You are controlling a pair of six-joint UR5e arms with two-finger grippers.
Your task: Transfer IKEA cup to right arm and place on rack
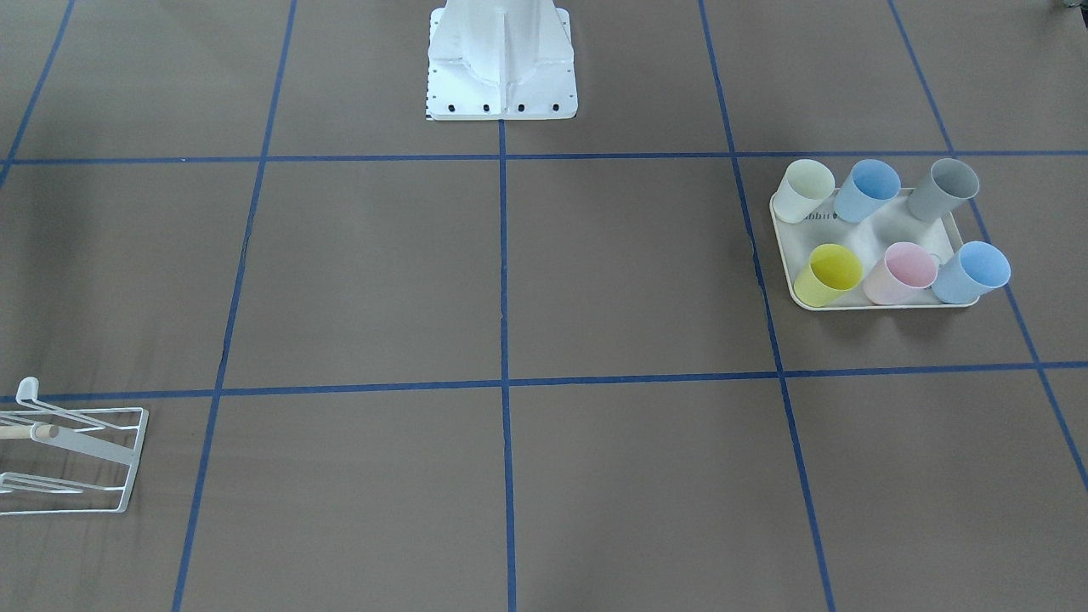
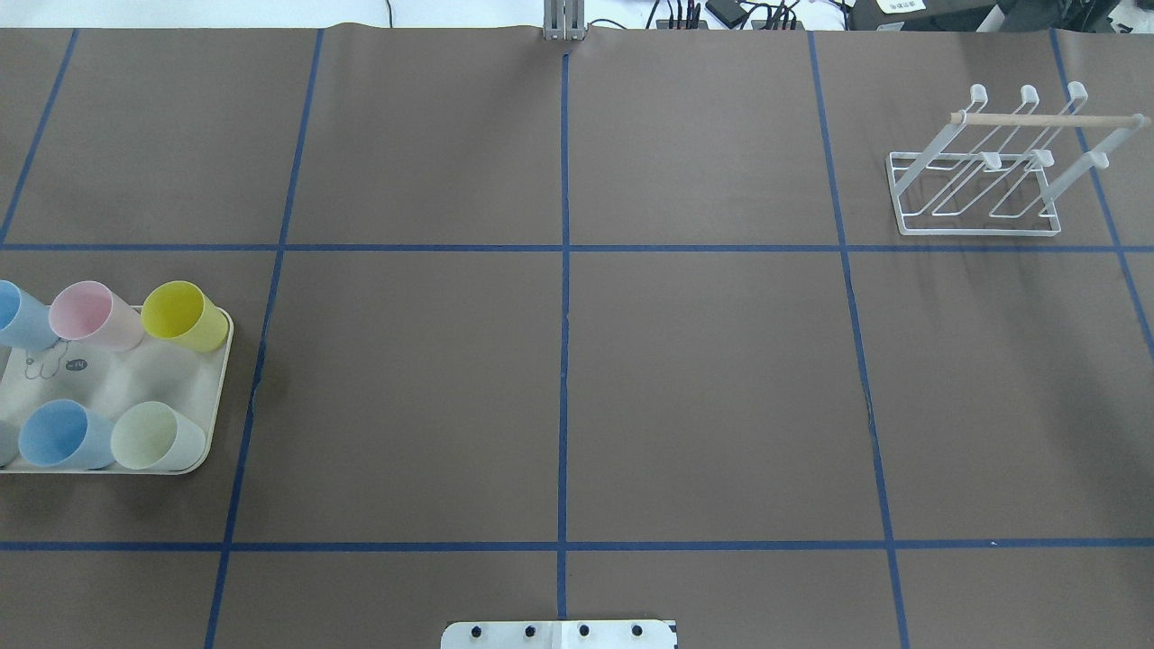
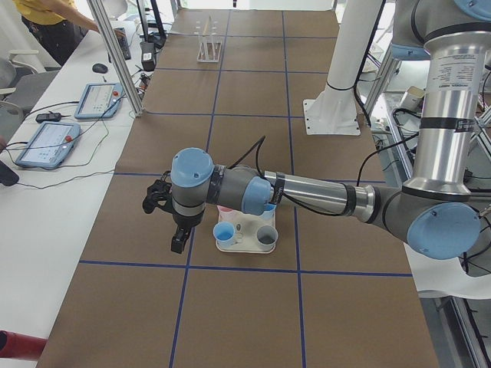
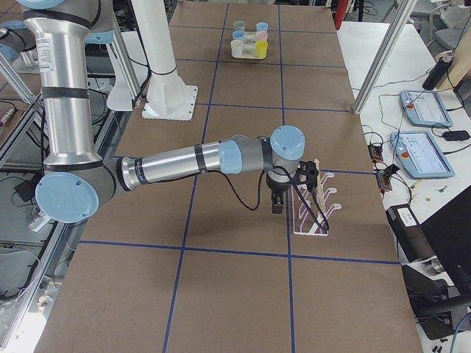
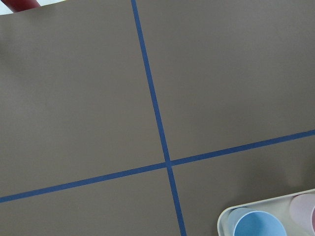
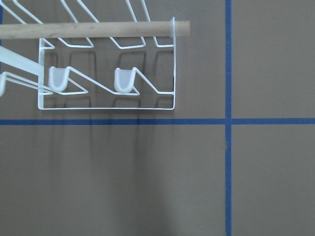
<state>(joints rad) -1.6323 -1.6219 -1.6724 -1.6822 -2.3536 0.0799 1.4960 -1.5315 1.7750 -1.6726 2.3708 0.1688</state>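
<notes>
IKEA cups (image 1: 829, 274) on tray (image 1: 869, 231): prob. light, stiff, slick plastic; pinch one wall at rim. State of left pincer (image 3: 178, 239), right pincer (image 4: 277, 204): cannot tell.

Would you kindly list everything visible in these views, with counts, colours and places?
cups: six, two blue, grey, yellow, pink, cream; upright on the tray
tray: one, cream; table's left side
rack: one, white wire, wooden peg; table's right side, far from the base
table: one, brown, blue tape grid
tablets: two, blue-edged; side bench
person: one, yellow top; beyond the bench
base: one, white; table's robot edge
left end effector: beside the tray, state unclear
right end effector: beside the rack, state unclear
</notes>
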